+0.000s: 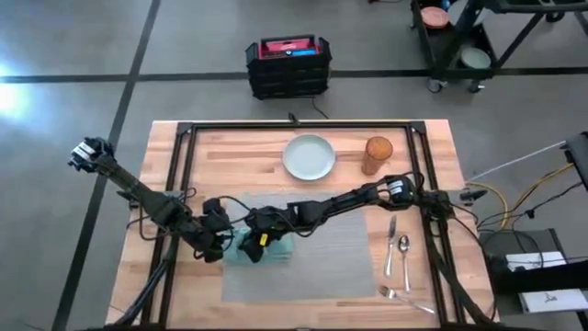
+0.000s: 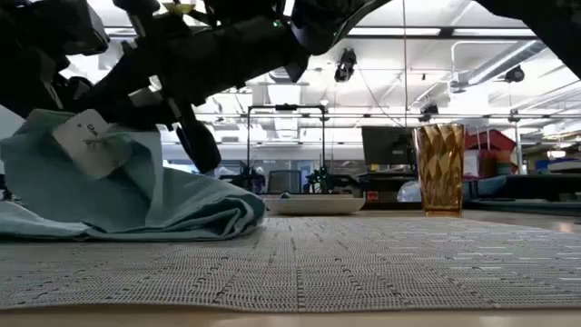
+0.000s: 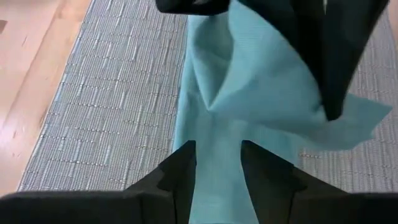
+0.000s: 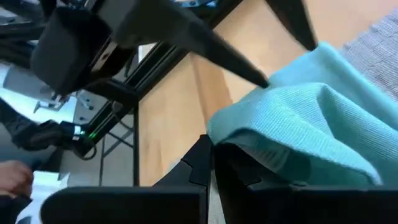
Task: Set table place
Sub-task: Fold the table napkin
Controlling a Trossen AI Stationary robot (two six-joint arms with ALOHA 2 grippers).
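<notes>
On the table (image 1: 230, 147) lies the grey woven placemat (image 1: 331, 253), and a teal napkin (image 1: 273, 248) is bunched on its left part. My right gripper (image 1: 260, 234) reaches across the mat from the right and is shut on the napkin (image 4: 311, 118). My left gripper (image 1: 223, 244) comes from the left and is open. Its two fingers (image 3: 180, 171) stand on either side of a strip of the napkin (image 3: 217, 143). In the low view the napkin (image 2: 182, 204) rises at one side, with a white label (image 2: 91, 141) showing. My left gripper is open around the napkin; whether its fingers touch the cloth I cannot tell. My right gripper pinches a raised fold of the napkin (image 4: 261, 155) between its two fingers, several layers bunched. That part is lifted and hangs slack, while the rest of the napkin (image 2: 218, 218) lies on the placemat.
A pale round plate (image 1: 309, 156) and an amber glass (image 1: 378, 154) stand at the table's far side. A knife and spoon (image 1: 397, 250) and a fork (image 1: 404, 296) lie right of the placemat. The mat's right half (image 2: 408, 263) is bare.
</notes>
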